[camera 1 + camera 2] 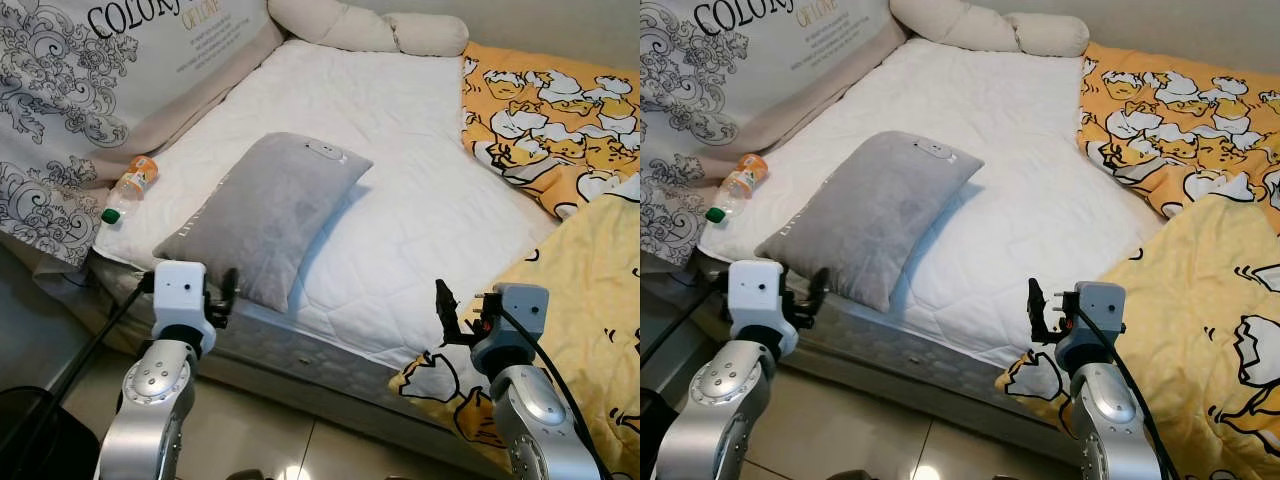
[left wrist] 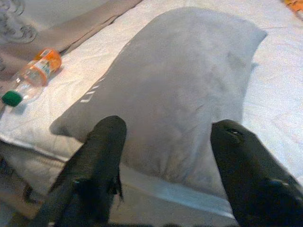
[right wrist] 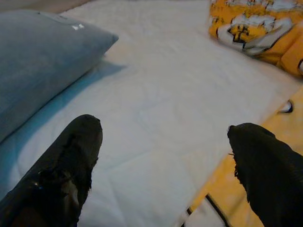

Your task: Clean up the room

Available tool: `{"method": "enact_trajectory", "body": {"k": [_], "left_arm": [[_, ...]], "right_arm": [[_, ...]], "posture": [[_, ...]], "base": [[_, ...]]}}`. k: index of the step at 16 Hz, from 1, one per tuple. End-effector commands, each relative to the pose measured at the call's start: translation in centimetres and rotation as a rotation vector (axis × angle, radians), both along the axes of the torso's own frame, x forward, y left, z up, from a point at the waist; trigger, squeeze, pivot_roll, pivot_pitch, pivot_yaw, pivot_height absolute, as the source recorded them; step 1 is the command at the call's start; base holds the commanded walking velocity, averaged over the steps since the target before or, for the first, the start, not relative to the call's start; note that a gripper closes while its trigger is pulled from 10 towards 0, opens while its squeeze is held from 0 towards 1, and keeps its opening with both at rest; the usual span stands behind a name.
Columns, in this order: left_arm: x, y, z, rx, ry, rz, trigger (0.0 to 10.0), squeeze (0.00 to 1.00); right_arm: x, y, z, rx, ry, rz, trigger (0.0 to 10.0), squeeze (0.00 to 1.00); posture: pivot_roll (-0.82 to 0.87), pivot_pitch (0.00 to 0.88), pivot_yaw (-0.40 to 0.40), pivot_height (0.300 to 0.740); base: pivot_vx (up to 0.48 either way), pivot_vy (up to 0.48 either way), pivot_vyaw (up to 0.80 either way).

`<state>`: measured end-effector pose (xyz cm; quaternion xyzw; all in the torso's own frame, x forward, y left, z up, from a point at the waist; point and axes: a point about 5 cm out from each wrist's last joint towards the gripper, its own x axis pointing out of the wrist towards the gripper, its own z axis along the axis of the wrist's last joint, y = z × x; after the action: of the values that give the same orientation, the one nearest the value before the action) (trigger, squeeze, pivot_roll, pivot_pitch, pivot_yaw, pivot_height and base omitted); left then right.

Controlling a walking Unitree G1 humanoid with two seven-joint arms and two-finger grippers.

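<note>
Count, bed surface:
- 1 grey rectangular fabric pillow [image 1: 268,212]
- 1 clear plastic bottle with orange label and green cap [image 1: 129,187]
- 1 long cream bolster cushion [image 1: 366,28]
- 1 yellow cartoon-print quilt [image 1: 560,120]
- 1 white quilted mattress pad [image 1: 420,180]

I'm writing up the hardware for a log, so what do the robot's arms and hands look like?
Both arms are silver metal with rounded joints bearing small screw holes. Each wrist carries a boxy housing, white on the left, grey on the right. A black cable runs along each arm. The left hand and right hand each have two long black fingers with rounded tips.
</note>
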<state>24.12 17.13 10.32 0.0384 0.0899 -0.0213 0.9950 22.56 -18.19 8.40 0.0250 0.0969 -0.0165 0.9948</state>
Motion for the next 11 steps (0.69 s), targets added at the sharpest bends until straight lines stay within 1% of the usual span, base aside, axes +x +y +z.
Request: {"method": "enact_trajectory", "body": {"k": [1,2,3,4,5,6,7,8,9,10,11], "left_arm": [[0.1,-0.2,0.6,0.005,-0.032,-0.026,10.0,1.0],[0.2,-0.2,0.5,0.008,-0.031,-0.033,10.0,1.0],[0.2,-0.3,0.5,0.012,-0.028,-0.055,10.0,1.0],[0.3,-0.4,0.6,0.018,-0.03,-0.066,10.0,1.0],[0.3,-0.4,0.6,0.024,-0.036,-0.07,10.0,1.0],[0.4,-0.4,0.7,0.022,-0.043,-0.065,10.0,1.0],[0.6,-0.4,0.7,-0.01,-0.047,-0.065,10.0,1.0],[0.7,-0.1,0.7,0.019,-0.054,-0.035,10.0,1.0],[0.9,0.3,0.8,0.046,-0.081,0.0,10.0,1.0],[1.0,0.6,1.0,0.047,-0.108,0.036,10.0,1.0],[1.2,0.6,1.2,0.055,-0.137,0.023,10.0,1.0]], "right_arm": [[0.0,0.0,0.6,-0.023,-0.044,0.012,10.0,1.0],[0.0,0.1,1.0,-0.007,-0.099,0.0,10.0,1.0],[0.1,-0.3,0.9,-0.054,-0.079,-0.034,10.0,1.0],[0.1,-0.4,0.8,-0.077,-0.067,-0.041,10.0,1.0],[0.4,-0.6,0.8,-0.081,-0.056,-0.06,10.0,1.0],[0.6,-0.6,0.9,-0.059,-0.049,-0.069,10.0,1.0],[0.8,-0.6,0.9,-0.048,-0.042,-0.08,10.0,1.0],[1.0,-0.7,0.9,-0.067,-0.039,-0.114,10.0,1.0],[1.2,-0.3,1.0,-0.056,-0.05,-0.083,10.0,1.0],[1.1,0.0,1.4,-0.076,-0.107,-0.05,10.0,1.0],[1.0,-0.3,1.7,-0.108,-0.152,-0.074,10.0,1.0]], "posture": [[0.02,0.0,0.03,0.74],[0.02,0.0,0.032,0.74],[0.02,0.0,0.032,0.74],[0.02,0.0,0.031,0.74],[0.02,0.0,0.03,0.74],[0.02,0.0,0.03,0.74],[0.02,0.0,0.03,0.74],[0.02,0.0,0.032,0.74],[0.02,0.0,0.036,0.74],[0.02,0.0,0.037,0.74],[0.02,0.0,0.039,0.74]], "base": [[0.0,0.0,0.0],[0.0,0.0,0.0],[0.0,0.0,0.0],[0.0,0.0,0.0],[0.0,0.0,0.0],[0.0,0.0,0.0],[0.0,0.0,0.0],[0.0,0.0,0.0],[0.0,0.0,0.0],[0.0,0.0,0.0],[0.0,0.0,0.0]]}}
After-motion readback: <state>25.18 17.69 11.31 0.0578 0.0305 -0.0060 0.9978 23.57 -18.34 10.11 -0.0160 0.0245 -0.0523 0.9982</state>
